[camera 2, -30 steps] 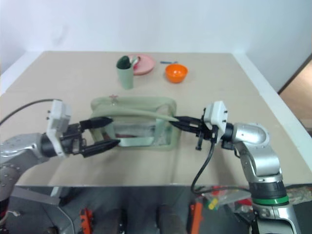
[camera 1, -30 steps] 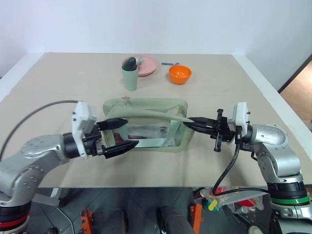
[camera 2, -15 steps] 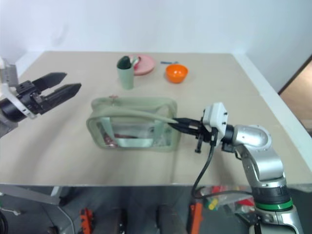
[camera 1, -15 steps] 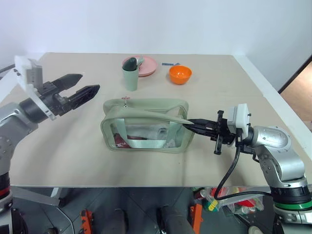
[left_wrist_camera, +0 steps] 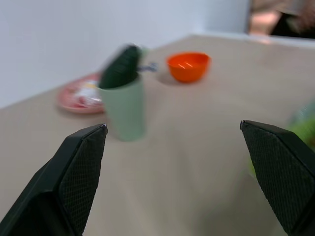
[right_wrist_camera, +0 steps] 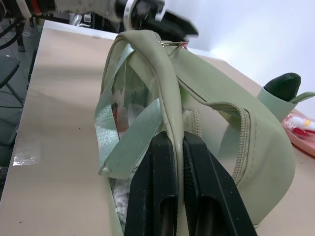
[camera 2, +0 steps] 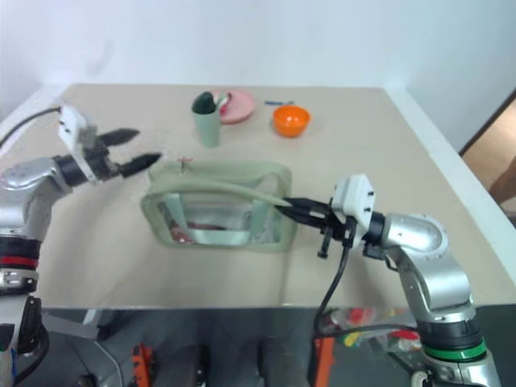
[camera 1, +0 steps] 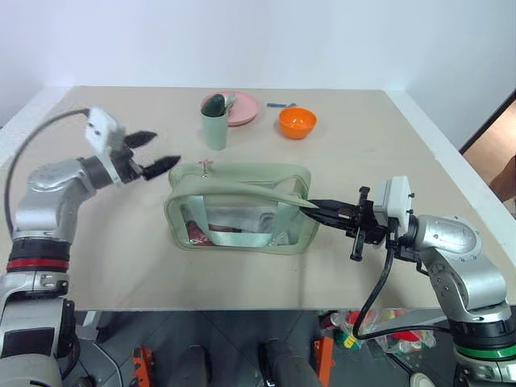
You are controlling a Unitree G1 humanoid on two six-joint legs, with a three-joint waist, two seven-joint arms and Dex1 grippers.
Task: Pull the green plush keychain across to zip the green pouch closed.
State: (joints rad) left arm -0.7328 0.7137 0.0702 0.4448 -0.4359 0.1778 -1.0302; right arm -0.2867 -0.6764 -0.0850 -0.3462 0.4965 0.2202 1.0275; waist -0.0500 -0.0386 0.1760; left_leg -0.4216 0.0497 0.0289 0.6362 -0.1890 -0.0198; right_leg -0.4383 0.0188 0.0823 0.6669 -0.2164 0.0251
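Observation:
The green pouch (camera 1: 242, 205), pale sage with clear side panels, lies mid-table. A small pinkish zipper pull (camera 1: 207, 167) sits at its far left corner. The green plush keychain is hidden in the head views. In the left wrist view a blurred lime-green patch (left_wrist_camera: 302, 130) lies behind one finger; I cannot tell if it is the keychain. My left gripper (camera 1: 165, 148) hangs open just left of that corner, touching nothing. My right gripper (camera 1: 314, 204) is shut on the pouch's right end, its fingers (right_wrist_camera: 157, 162) pinching the sage top rim.
A sage-green cup (camera 1: 214, 127) with a dark item stands behind the pouch, close to my left gripper. A pink plate (camera 1: 242, 107) and an orange bowl (camera 1: 297, 122) sit farther back. Part of a person (camera 1: 509, 176) shows at the right edge.
My left gripper left the pouch's near left side, swung out to the left, and now hovers by the pouch's far left corner, still open. The right gripper keeps its hold.

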